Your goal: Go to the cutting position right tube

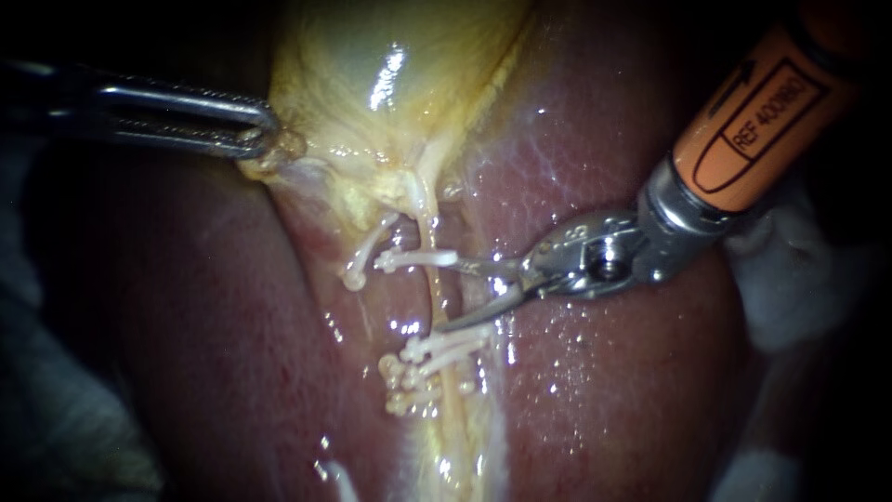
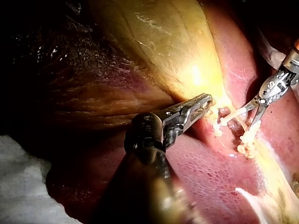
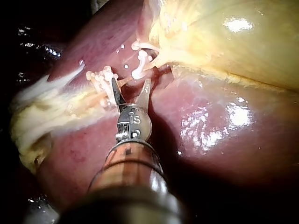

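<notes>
At left, far side: our left instrument [image 1: 265,130] comes in level. Its jaws are clamped on the gallbladder [image 1: 372,56] at its lower left edge, with a fold of yellow tissue pinched between them. The left wrist view agrees, showing the jaws closed on the rim near the clips.

Centre: the right tube [image 1: 432,228] runs from the gallbladder's neck toward us, over the liver [image 1: 604,390]. An upper clip [image 1: 415,258] sits across it on the far side. A cluster of lower clips [image 1: 429,361] sits nearer. One more clip [image 1: 364,253] lies just left of the tube.

Right: our right instrument [image 1: 451,296] enters from the upper right on an orange shaft, pointing left. Its blades stand fairly wide apart and grip nothing. Their tips reach the right tube at the bare stretch between the upper clip and the lower clips. One blade lies just under the upper clip, the other just above the lower clips. In the right wrist view the tube shows in the gap between the blades. We cannot tell whether either blade touches it.
</notes>
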Tool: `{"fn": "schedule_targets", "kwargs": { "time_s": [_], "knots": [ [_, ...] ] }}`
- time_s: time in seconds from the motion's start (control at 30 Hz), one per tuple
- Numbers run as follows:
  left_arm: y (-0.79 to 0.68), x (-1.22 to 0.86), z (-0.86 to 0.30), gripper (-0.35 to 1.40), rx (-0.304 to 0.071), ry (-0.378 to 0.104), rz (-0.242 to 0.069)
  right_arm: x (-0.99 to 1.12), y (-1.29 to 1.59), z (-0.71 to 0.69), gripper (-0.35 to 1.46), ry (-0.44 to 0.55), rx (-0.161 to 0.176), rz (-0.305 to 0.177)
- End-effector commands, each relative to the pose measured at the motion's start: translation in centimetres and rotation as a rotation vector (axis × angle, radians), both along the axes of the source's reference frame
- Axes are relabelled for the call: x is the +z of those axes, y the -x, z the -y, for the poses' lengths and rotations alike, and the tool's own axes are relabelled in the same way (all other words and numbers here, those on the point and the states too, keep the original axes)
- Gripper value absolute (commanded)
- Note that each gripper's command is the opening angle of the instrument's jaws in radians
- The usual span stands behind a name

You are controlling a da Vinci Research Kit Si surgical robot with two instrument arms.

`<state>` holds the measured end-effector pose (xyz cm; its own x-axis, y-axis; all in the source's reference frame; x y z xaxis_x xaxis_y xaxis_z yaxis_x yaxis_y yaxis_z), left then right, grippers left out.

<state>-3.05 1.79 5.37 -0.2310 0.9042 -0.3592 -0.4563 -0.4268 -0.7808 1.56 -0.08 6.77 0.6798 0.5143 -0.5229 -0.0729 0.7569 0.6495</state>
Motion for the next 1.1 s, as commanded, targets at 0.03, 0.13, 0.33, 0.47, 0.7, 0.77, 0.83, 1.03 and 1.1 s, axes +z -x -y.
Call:
{"fn": "schedule_targets", "kwargs": {
  "time_s": [0.03,0.13,0.33,0.47,0.7,0.77,0.83,1.03,1.1],
  "knots": [
    [0.00,0.00,0.00,-0.35,0.000,0.000,0.000,0.01,-0.01,0.00,1.30,-0.014,-0.005,-0.004],
    [0.00,-0.01,0.00,-0.35,0.000,0.000,0.000,0.02,-0.04,0.00,1.30,-0.038,0.013,-0.073],
    [0.00,-0.01,0.00,-0.35,0.000,0.000,0.000,0.03,-0.12,0.00,1.28,-0.089,-0.004,-0.156],
    [0.00,-0.01,0.01,-0.35,-0.001,0.000,0.000,0.04,-0.18,0.01,1.26,-0.097,-0.037,-0.185],
    [0.00,-0.01,0.01,-0.35,-0.001,0.000,0.000,0.16,-0.35,0.09,1.26,-0.109,-0.063,-0.220],
    [0.00,-0.01,0.01,-0.35,-0.001,0.000,0.000,0.18,-0.41,0.10,1.25,-0.118,-0.056,-0.236],
    [0.00,-0.01,0.01,-0.35,-0.001,0.000,0.000,0.20,-0.48,0.08,1.25,-0.129,-0.045,-0.258],
    [0.00,-0.02,0.01,-0.35,-0.002,0.000,-0.001,0.22,-0.63,0.05,1.25,-0.156,-0.016,-0.296],
    [0.00,-0.02,0.01,-0.35,-0.002,0.000,-0.001,0.22,-0.64,0.05,1.25,-0.161,-0.013,-0.297]
  ]
}}
